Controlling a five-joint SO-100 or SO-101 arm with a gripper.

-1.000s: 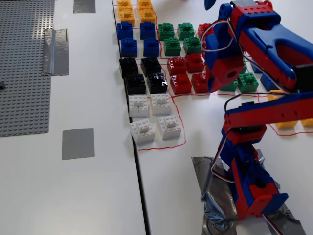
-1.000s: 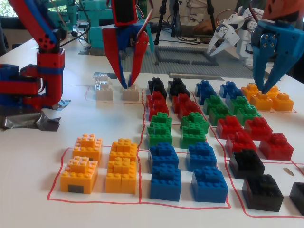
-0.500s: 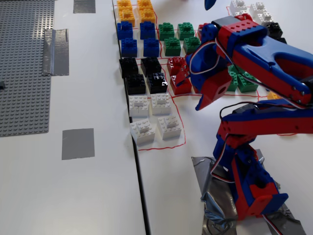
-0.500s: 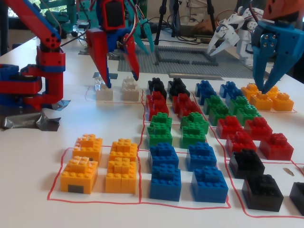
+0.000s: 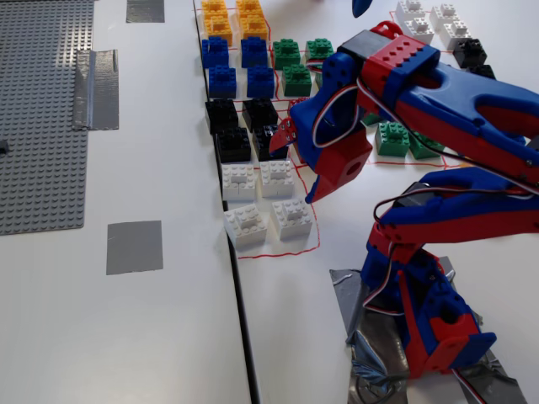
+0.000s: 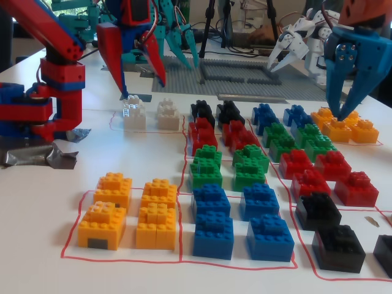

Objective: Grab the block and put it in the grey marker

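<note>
Though small and light, the block (image 5: 277, 178) looks hard and smooth-sided, so I'd pinch its flat sides. It sits among white bricks, under the gripper (image 5: 301, 178), whose jaws hang apart, empty. Farther left lies the grey marker (image 5: 135, 247).

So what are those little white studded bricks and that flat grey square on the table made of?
The small white studded bricks look like moulded hard plastic: crisp edges, slightly glossy studs. The flat grey square looks like matte tape stuck to the table, thin with straight cut edges, though painted film can't be ruled out.
</note>
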